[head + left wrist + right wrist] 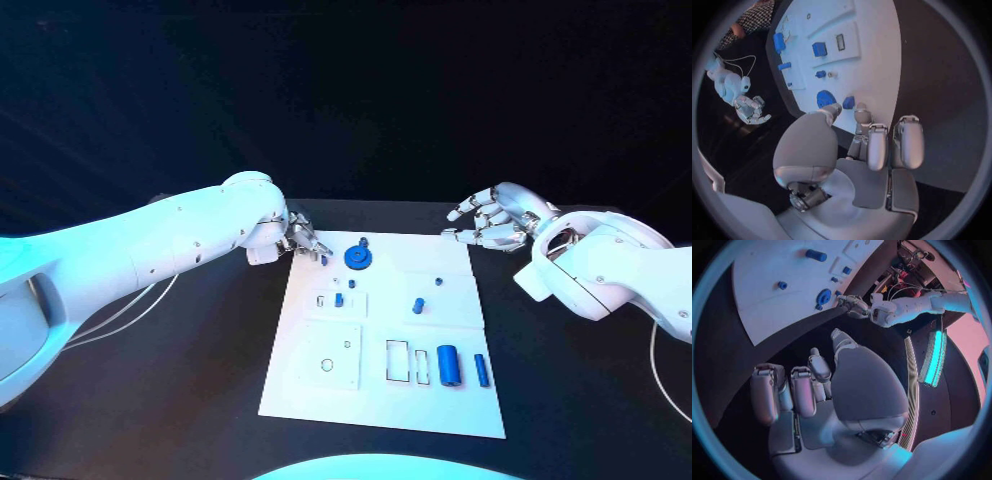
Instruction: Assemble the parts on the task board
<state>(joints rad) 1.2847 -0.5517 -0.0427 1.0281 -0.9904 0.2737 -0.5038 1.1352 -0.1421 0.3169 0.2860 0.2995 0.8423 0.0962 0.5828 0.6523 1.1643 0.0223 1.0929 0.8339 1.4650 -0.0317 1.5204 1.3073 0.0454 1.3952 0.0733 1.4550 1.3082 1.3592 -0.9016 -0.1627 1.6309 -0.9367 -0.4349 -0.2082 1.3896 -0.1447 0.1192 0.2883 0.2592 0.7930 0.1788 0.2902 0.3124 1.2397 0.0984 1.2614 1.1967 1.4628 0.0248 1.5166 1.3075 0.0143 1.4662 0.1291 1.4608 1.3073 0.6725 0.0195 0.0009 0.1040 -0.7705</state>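
Note:
The white task board (433,400) lies in the middle of the black table. My left hand (299,238) hovers at its far left corner, thumb and fingers (861,112) spread on either side of a small blue part (849,102), with no clear touch. Right beside it stands a round blue disc (358,258). Other blue parts lie on the board: a cylinder (447,365), a slimmer piece (482,370) and several small pegs (418,305) (339,299). My right hand (495,220) hangs beyond the board's far right corner, fingers loosely bent, holding nothing.
A raised white square with a hole (332,360) and two empty rectangular slots (398,360) sit on the near part of the board. Thin white cables (130,310) trail over the table at the left. Bare black table surrounds the board.

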